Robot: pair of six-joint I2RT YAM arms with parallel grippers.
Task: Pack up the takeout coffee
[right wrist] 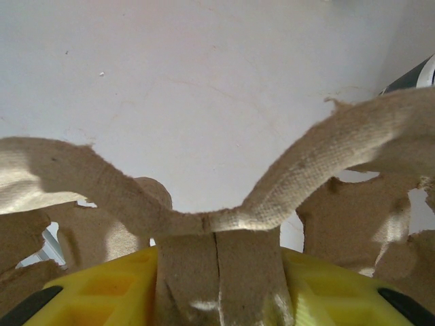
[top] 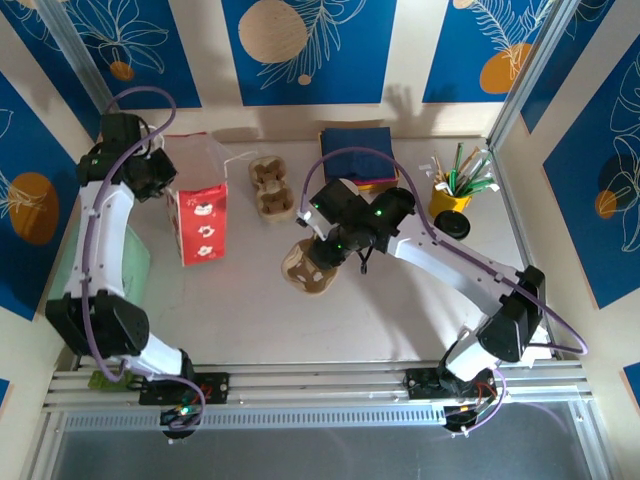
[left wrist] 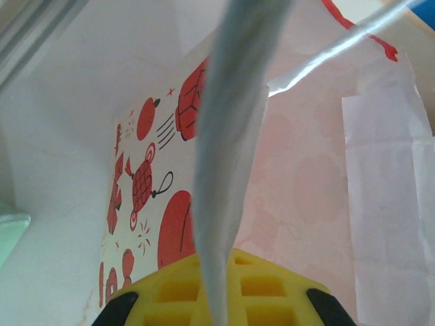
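Table top (top: 400, 320) is finished in plain matte white. The near edge is closed off by ribbed aluminium rails (top: 320, 385), and a grey strip (top: 320, 450) is seen below them. The enclosure is framed by slanted aluminium posts: left post (top: 72, 42), right post (top: 538, 62). Walls are clad in cream panels (top: 405, 50), set with blue panels (top: 350, 70) that are printed with white leaf outlines and orange or tan discs. The scene is lit evenly from above. Soft shadows are cast on the back wall just above the table's far edge.
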